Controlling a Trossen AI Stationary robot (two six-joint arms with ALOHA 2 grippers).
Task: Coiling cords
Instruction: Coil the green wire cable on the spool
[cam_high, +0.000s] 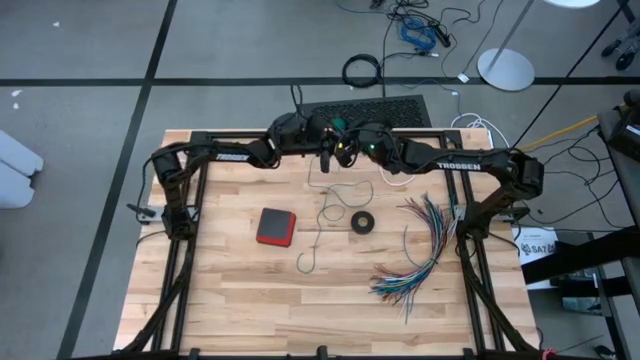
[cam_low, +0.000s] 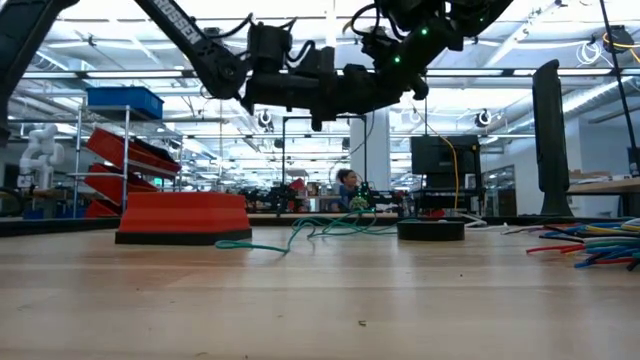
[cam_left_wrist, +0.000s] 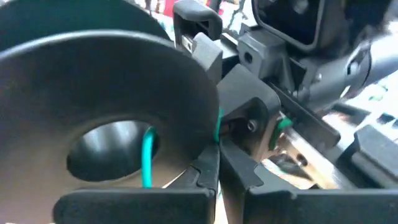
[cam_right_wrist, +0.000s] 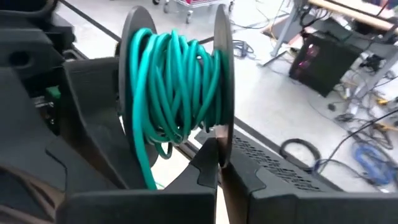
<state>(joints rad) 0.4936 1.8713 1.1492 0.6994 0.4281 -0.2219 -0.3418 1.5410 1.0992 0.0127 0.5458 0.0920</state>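
I held a small dark spool (cam_right_wrist: 177, 93) in the air above the far middle of the desk (cam_high: 230, 300), gripped from both sides. My right end effector (cam_right_wrist: 217, 171) was clenched on the edge of one of the spool's discs. My left end effector (cam_left_wrist: 217, 168) was closed on the rim of the other disc. Many turns of the teal-green cord (cam_right_wrist: 174, 87) were already wound on the spool's core. The job was only partly done, I judged. A loose tail of the same cord (cam_high: 325, 215) lay in bends on the desk, between the red block (cam_high: 275, 226) and the black ring (cam_high: 362, 222). That tail was left to wind. I could pick out the white cord on the far part of the desk. The bundle of coloured wires (cam_high: 420, 250) lay fanned well to the side.
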